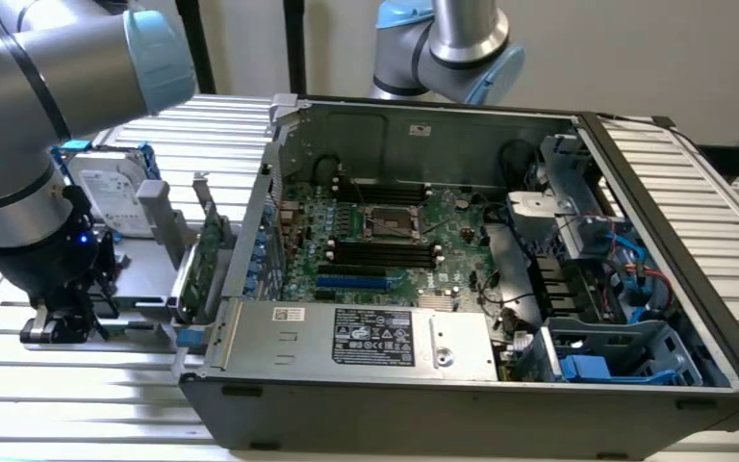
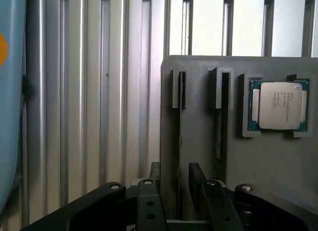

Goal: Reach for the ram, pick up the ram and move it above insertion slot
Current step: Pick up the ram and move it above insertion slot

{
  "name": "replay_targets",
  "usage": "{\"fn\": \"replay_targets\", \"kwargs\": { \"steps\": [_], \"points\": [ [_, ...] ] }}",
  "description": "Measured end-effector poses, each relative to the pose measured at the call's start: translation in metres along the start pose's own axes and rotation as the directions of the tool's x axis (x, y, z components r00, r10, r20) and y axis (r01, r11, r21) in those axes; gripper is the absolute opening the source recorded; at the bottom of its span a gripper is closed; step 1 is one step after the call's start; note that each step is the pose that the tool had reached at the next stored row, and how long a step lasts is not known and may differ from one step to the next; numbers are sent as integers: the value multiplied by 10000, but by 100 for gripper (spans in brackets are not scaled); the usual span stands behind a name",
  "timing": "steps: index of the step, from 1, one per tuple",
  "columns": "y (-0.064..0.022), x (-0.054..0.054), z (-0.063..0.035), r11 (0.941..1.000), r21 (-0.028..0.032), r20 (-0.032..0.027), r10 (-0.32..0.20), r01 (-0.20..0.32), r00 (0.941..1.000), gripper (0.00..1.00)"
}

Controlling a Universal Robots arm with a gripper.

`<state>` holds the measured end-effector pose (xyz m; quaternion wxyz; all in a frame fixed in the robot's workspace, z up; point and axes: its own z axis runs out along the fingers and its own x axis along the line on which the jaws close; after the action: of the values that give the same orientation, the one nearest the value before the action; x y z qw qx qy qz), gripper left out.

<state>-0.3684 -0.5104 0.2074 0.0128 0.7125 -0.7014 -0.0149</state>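
Observation:
A grey holder (image 2: pixel 198 141) carries two narrow grooves. In one of them a thin dark ram (image 2: pixel 219 136) stands on edge. A second thin dark edge (image 2: pixel 181 92) lies in the other groove and runs down between my fingers. My gripper (image 2: pixel 175 180) is open, low over the holder, with one finger (image 2: pixel 155 174) on each side of that groove. I cannot tell whether they touch it. In the exterior view the gripper (image 1: pixel 68 322) hangs over the holder (image 1: pixel 139 313), on the exterior view's left of the open computer case (image 1: pixel 472 395). The black memory slots (image 1: pixel 383 252) lie on the motherboard.
A processor chip (image 2: pixel 278 104) sits in a pocket of the holder. A green expansion card (image 1: pixel 209 260) stands upright between the gripper and the case wall. A silver hard drive (image 1: pixel 113 197) stands behind. A second arm (image 1: pixel 453 48) stands behind the case. The table is ribbed metal (image 2: pixel 99 92).

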Motion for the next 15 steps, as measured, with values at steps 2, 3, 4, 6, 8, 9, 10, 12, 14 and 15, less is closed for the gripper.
{"fn": "replay_targets", "kwargs": {
  "steps": [2,3,4,6,8,9,10,12,14,15],
  "points": [
    [-1,-1,27,10000,0,-1,0,0,10000,36],
    [0,-3,30,10000,-2,-2,0,0,10000,36],
    [3,-6,32,10000,-2,-1,1,-1,10000,36],
    [13,-12,36,10000,-1,0,1,-1,10000,36],
    [22,-17,38,10000,1,1,0,0,10000,36],
    [25,-20,40,10000,0,0,1,-1,10000,36],
    [26,-23,42,10000,0,0,1,-1,10000,36],
    [26,-32,50,10000,1,1,-1,1,10000,36],
    [29,-40,60,10000,0,0,1,-1,10000,36],
    [32,-40,65,10000,-1,-1,0,0,10000,36]
  ]
}}
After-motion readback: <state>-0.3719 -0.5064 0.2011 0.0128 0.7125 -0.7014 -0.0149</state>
